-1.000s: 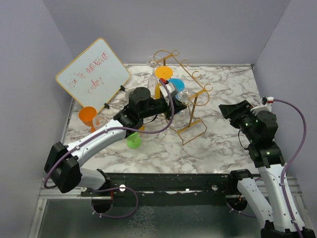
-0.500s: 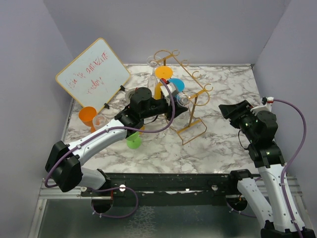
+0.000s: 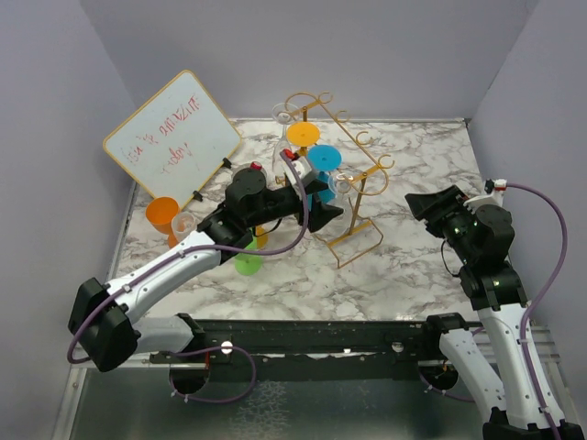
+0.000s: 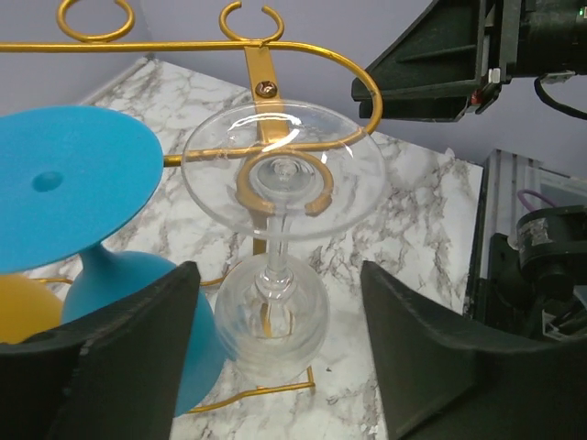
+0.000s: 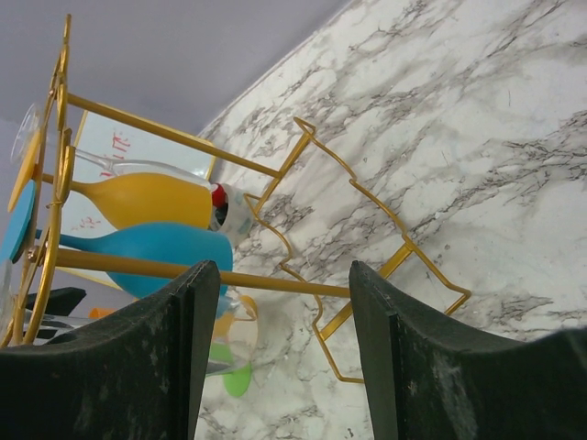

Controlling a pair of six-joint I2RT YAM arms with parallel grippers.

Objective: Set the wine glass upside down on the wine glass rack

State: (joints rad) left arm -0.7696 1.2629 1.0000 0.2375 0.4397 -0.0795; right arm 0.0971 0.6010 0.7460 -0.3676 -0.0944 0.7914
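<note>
Just released: the left gripper [image 4: 275,307] spreads its fingers [image 4: 128,357] wide, no longer clamped as a second ago. The clear wine glass [image 4: 339,174] hangs free between them, bowl down, its stem through a scroll hook of the wine glass rack [image 4: 165,44] and its foot resting on top. Left of the fingers hang a blue glass [image 4: 64,197] and a yellow glass [image 4: 23,307]. Beyond, the right gripper [image 5: 282,302] waits wide and empty, well apart. Placement looks done; a clean retreat appears to be what remains.
</note>
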